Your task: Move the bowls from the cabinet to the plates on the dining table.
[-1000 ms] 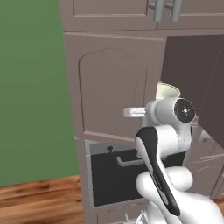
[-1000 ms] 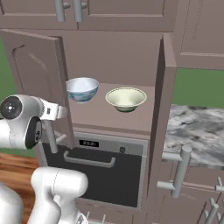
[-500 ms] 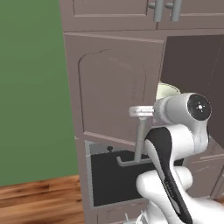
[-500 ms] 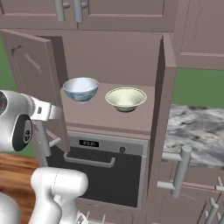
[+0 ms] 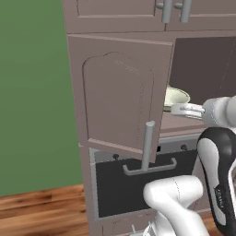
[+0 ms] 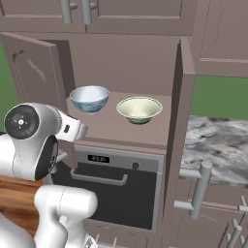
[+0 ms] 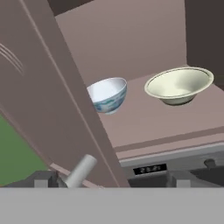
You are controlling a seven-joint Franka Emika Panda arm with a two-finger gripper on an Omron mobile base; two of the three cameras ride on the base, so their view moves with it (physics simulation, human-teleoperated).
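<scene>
Spread wide and empty, the gripper (image 7: 109, 179) is held clear of the grey bar handle (image 7: 81, 171) of the open cabinet door (image 5: 117, 103), with nothing between its fingers. Inside the cabinet (image 6: 140, 58), the white-blue bowl (image 6: 89, 99) and cream-green bowl (image 6: 139, 109) are seen side by side, apart, above the dark oven front (image 6: 114, 191). The hand is levelled toward the shelf.

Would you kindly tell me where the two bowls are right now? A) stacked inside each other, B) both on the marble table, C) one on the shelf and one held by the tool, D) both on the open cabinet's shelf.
D: the white-blue bowl and the cream-green bowl sit side by side, apart, on the shelf of the open cabinet.
</scene>
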